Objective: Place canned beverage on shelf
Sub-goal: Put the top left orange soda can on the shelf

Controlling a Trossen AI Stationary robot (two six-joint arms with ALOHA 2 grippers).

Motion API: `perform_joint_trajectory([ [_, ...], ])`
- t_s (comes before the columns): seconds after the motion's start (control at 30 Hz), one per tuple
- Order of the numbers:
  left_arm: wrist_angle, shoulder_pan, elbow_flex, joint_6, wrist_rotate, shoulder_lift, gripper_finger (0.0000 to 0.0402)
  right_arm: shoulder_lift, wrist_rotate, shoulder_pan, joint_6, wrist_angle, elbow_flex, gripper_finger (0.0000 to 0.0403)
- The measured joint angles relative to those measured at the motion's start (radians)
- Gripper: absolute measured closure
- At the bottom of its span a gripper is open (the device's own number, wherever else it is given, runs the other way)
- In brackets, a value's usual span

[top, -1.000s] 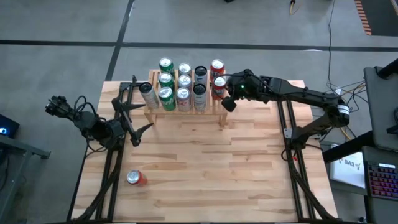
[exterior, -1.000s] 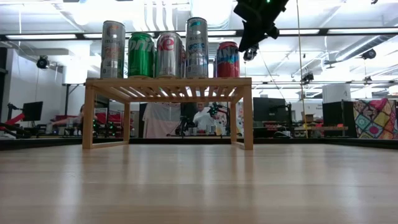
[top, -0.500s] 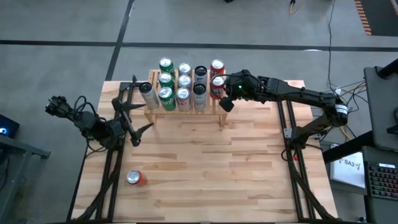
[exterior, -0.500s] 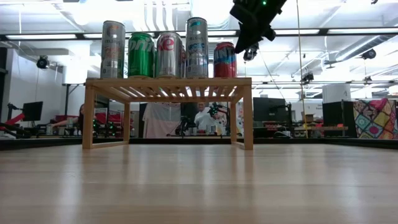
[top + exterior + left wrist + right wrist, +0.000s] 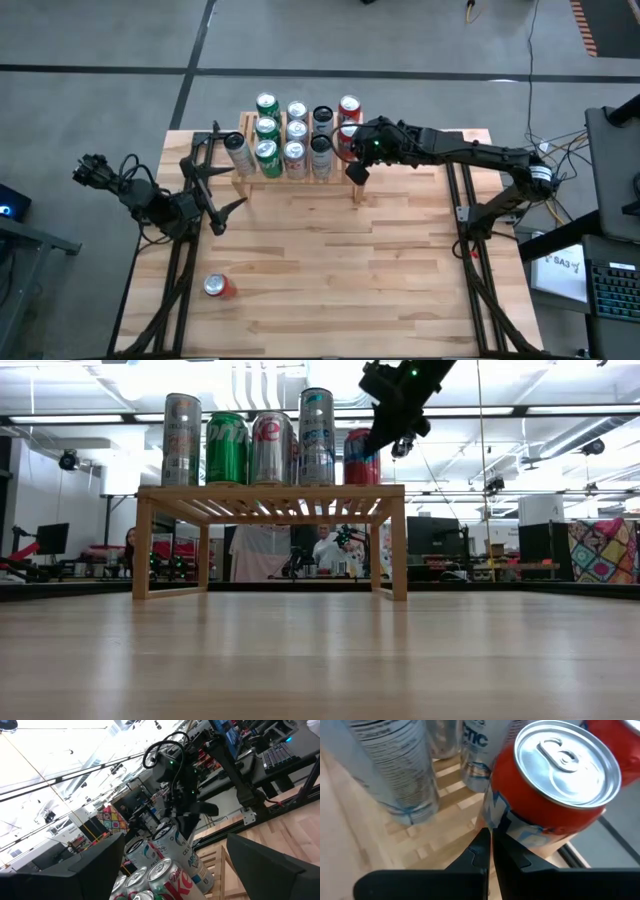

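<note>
Shelf (image 5: 300, 178) carrying upright cans, lettering partly readable; the closed, empty right pincer (image 5: 490, 851) is pressing beside its end red can (image 5: 547, 790). Left pincer (image 5: 228, 176) is waiting open beside the shelf; another can (image 5: 217, 287) is standing on open counter (image 5: 350, 270).

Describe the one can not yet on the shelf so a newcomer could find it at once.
Start at the plank table, whose far edge carries the shelf crowded with upright cans. Come to the near left corner. The red can there stands alone, apart from the others.
</note>
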Motion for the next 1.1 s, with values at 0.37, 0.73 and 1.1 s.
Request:
perform_joint_trajectory([
  [0.37,0.0,0.0,0.0,0.0,0.0,0.0,0.0066,-0.005,0.041,-0.003,-0.023,0.014,0.0,0.0394],
  [0.73,0.0,0.0,0.0,0.0,0.0,0.0,0.0066,-0.005,0.043,-0.003,-0.05,0.057,0.0,0.0394],
  [1.1,-0.001,0.0,0.0,0.0,0.0,0.0,0.0066,-0.037,0.042,0.019,-0.014,0.029,0.0,0.0394],
])
